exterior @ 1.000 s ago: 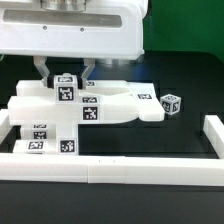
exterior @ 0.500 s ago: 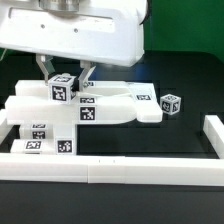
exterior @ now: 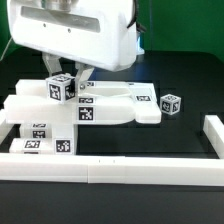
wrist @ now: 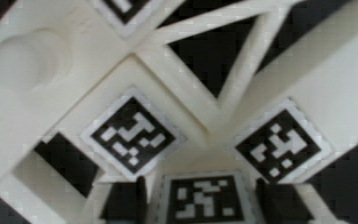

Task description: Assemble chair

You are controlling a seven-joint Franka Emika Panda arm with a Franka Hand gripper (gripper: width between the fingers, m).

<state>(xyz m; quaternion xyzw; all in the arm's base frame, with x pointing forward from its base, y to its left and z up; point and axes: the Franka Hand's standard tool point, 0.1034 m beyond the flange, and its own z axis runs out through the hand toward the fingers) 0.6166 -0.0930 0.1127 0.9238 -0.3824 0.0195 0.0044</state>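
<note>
Most of the arm is cut off by the top edge of the exterior view, where only its large white housing [exterior: 75, 35] shows. That housing hides the upper part of the gripper [exterior: 66, 77], so just two grey finger ends stick out below it. They stand closed on a small tagged block [exterior: 62, 88], one at each side of it, over the far left part of the chair [exterior: 125, 108]. Whether the block touches the slab under it cannot be told. The chair lies as a joined cluster of white slabs on the left half of the table [exterior: 150, 138], with a rounded end reaching past the middle. Several tags show on its top and near faces, too small to read. One loose cube [exterior: 171, 102] with a tag sits on the table just beside that rounded end, on the exterior view's right, apart from it. The wrist view is very close and blurred. Four tags crowd together there, a large one [wrist: 137, 135], a second one [wrist: 279, 140] and two more cut off by the picture's edges. Slanting white surfaces run between them, and which part each tag belongs to cannot be made out. The table is matt black, with a long white rail [exterior: 120, 166] along its near edge and a shorter rail [exterior: 212, 132] at the right. A plain green backdrop [exterior: 190, 30] fills the far right.
</note>
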